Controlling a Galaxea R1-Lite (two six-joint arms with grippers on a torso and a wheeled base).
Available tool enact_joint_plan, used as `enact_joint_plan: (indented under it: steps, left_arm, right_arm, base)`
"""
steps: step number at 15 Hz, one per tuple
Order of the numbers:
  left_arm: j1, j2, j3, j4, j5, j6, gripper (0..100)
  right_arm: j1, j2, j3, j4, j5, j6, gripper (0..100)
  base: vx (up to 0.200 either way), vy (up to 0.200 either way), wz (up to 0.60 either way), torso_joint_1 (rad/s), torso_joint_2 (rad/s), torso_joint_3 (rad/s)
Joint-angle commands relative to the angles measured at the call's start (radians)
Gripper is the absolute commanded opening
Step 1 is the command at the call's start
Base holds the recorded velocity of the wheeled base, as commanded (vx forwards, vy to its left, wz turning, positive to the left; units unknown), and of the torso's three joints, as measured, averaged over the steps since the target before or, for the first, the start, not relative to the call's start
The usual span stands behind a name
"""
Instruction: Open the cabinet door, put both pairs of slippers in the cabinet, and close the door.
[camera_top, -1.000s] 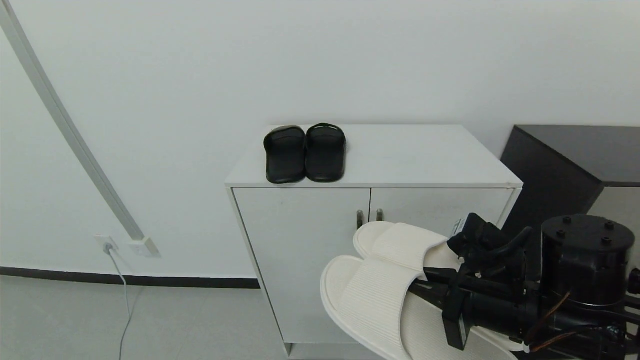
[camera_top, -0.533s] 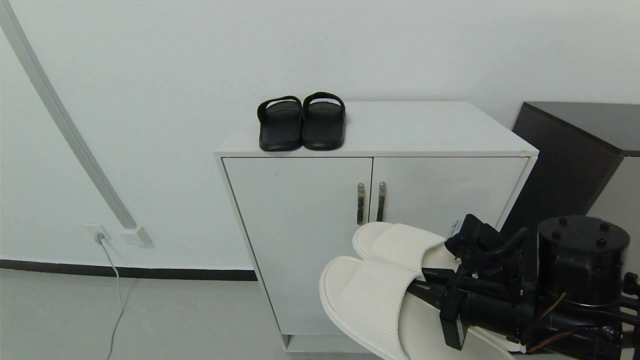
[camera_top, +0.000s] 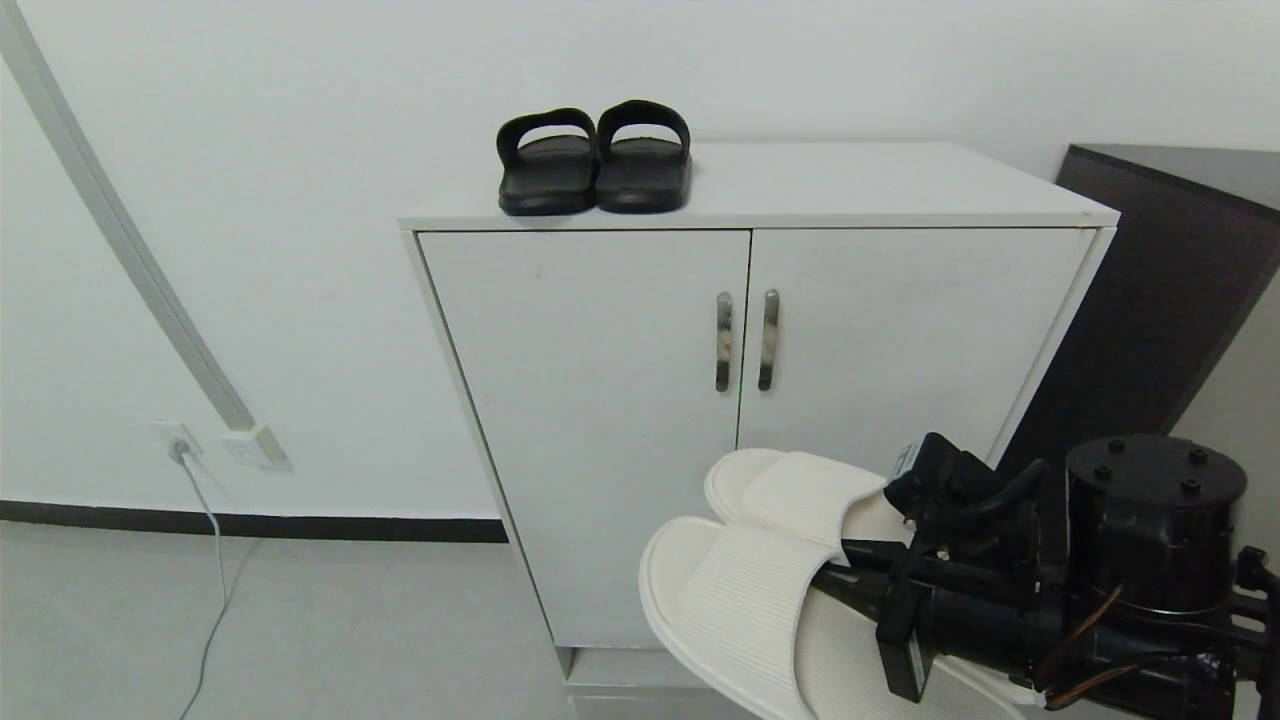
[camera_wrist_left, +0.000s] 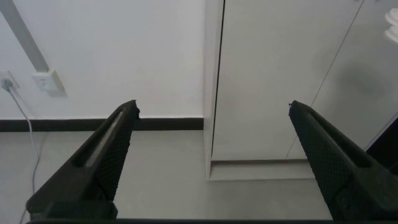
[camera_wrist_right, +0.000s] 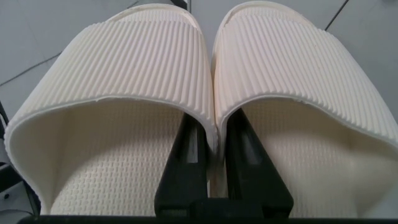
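Note:
The white cabinet stands against the wall with both doors shut, its two metal handles side by side at the middle. A black pair of slippers rests on the left part of its top. In front of the right door, low down, my right gripper is shut on the white pair of slippers. One finger sits under each strap, pinching the inner walls together. My left gripper is open with nothing between its fingers, facing the cabinet's lower left corner.
A dark block of furniture stands close beside the cabinet's right side. On the left wall are a slanted conduit, a socket and a cable hanging to the grey floor, which is open there.
The whole head view has shifted: the cabinet sits higher in the picture and more of its doors shows, so the camera has moved. My right gripper keeps its hold on the white slippers.

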Motion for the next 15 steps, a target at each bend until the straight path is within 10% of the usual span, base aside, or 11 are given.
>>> enact_joint_plan:
  steps: [1,7,15]
  left_arm:
    - [0.000,0.001,0.000,0.000,-0.001,-0.001,100]
    - [0.000,0.001,0.000,0.000,0.003,-0.003,100]
    - [-0.001,0.018,-0.004,-0.006,0.000,-0.013,100]
  right_arm:
    - [-0.001,0.003,0.005,-0.006,0.000,-0.006,0]
    - [0.001,0.006,0.028,-0.046,-0.004,-0.026,0]
    - [0.001,0.010,0.030,-0.049,-0.003,-0.027,0]
  base:
    - [0.000,0.000,0.00,-0.076,0.47,0.373]
    - [0.000,0.000,0.00,-0.029,0.41,0.376]
    - [0.000,0.000,0.00,0.001,0.03,0.030]
